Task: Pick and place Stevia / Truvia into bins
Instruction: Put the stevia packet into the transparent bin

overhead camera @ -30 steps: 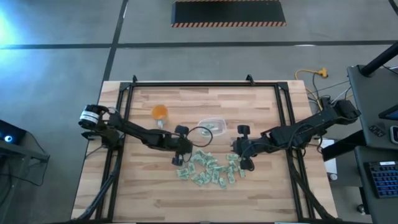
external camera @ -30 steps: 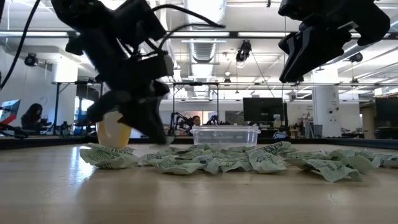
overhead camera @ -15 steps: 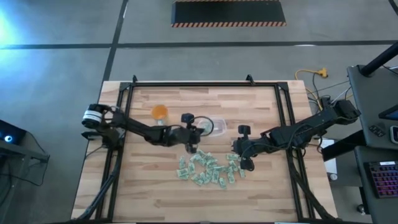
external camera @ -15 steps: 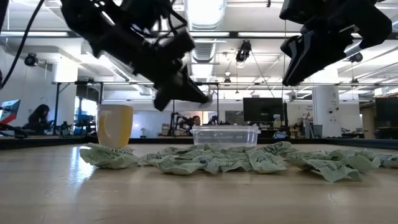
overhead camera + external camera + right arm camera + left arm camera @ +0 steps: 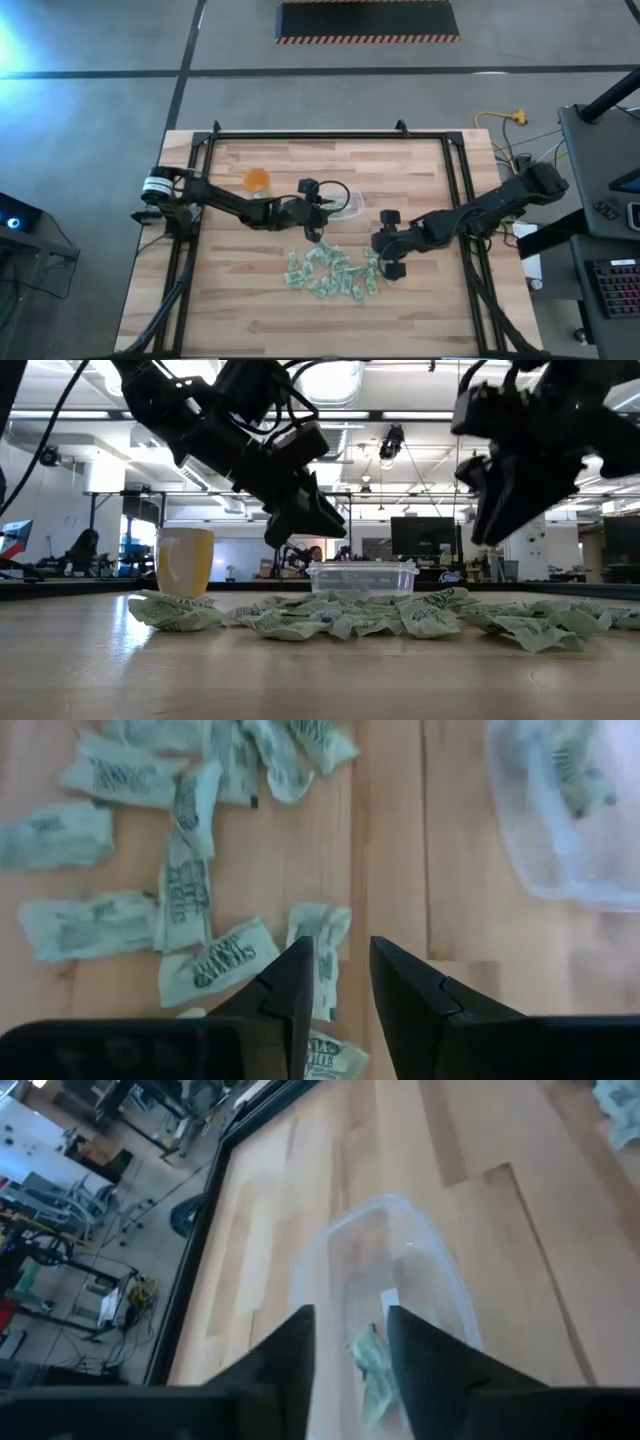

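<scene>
Left wrist view: left hand [image 5: 350, 1342], fingers spread, above clear tub [image 5: 330, 1265] holding packets [image 5: 368, 1355].

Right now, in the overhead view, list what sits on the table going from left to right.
Orange cup → left jaws above the near end of the clear tub → right jaws over the right edge of the green-and-white packets, which lie nearer the front edge, spanning the middle.
</scene>
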